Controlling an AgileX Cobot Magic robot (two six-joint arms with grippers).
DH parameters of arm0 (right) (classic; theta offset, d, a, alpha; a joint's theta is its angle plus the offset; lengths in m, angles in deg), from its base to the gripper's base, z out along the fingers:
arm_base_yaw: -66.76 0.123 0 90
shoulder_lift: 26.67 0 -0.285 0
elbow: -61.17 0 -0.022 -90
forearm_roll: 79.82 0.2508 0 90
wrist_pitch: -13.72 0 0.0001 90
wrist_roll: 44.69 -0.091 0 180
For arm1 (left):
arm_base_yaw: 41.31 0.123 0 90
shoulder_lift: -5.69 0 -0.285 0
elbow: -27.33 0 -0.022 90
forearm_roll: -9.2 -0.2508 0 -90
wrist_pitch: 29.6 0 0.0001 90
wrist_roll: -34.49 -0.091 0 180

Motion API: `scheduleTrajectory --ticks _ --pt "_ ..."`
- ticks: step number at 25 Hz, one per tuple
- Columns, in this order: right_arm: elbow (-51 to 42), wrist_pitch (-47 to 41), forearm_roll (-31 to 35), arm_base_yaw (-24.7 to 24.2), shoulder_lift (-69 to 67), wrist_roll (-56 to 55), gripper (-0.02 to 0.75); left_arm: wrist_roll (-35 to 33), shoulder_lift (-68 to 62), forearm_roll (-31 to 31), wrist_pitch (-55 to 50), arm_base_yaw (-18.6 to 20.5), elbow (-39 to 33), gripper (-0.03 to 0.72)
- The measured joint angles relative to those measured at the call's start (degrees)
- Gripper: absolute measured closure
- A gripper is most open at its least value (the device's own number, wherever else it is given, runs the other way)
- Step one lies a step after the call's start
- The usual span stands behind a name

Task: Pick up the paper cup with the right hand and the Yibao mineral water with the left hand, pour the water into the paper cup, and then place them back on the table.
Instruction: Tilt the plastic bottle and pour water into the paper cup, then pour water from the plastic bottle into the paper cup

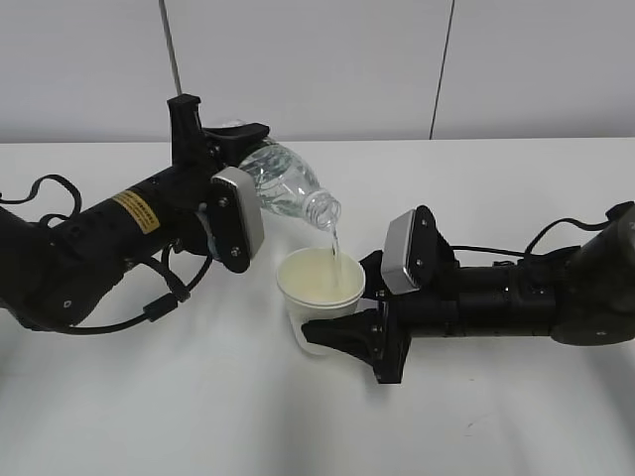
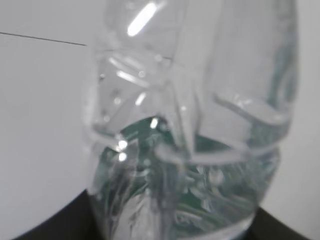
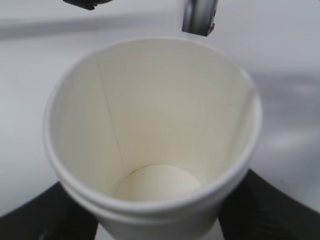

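Note:
My left gripper (image 1: 230, 149) is shut on the Yibao mineral water (image 1: 283, 183) and holds it tilted, neck down to the right. A thin stream of water falls from its open neck into the paper cup (image 1: 319, 297). My right gripper (image 1: 349, 312) is shut on the paper cup, upright and slightly above the table (image 1: 149, 416). In the left wrist view the bottle (image 2: 190, 150) fills the frame, green label showing through. In the right wrist view the cup (image 3: 150, 145) shows its cream inside from above, black fingers (image 3: 270, 205) at both sides.
Black cables trail from both arms over the white table, at far left (image 1: 45, 188) and at right (image 1: 556, 233). A grey panelled wall (image 1: 317, 59) stands behind the table's far edge.

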Motion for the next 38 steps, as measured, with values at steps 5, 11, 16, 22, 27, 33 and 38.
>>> scheduleTrajectory --ticks 5,11,16,22,27,33,38 --pt "0.0 -0.15 1.77 -0.12 0.0 -0.04 0.242 -0.91 0.0 0.11 0.0 0.0 0.0 0.356" --pt "0.0 -2.73 2.35 -0.12 0.0 -0.14 0.242 -0.95 0.0 0.12 0.0 0.0 0.0 0.356" --pt "0.0 -4.36 2.2 -0.22 1.18 -0.14 0.242 -0.97 0.0 0.17 0.05 0.0 0.0 0.356" --pt "0.0 -5.2 0.91 -0.22 1.97 -0.53 0.242 -4.31 -1.04 0.17 0.61 0.0 0.0 0.356" --pt "0.0 -5.2 0.5 -0.22 1.97 -0.76 0.242 -5.86 -1.42 0.42 0.51 0.0 0.0 0.356" --pt "0.0 -4.95 0.41 -0.22 1.97 -0.76 0.242 -6.05 -1.42 1.09 0.51 0.0 0.0 0.356" --pt "0.0 -4.95 0.28 -0.22 1.97 -0.87 0.242 -6.1 -1.42 1.25 0.56 0.0 0.0 0.356"
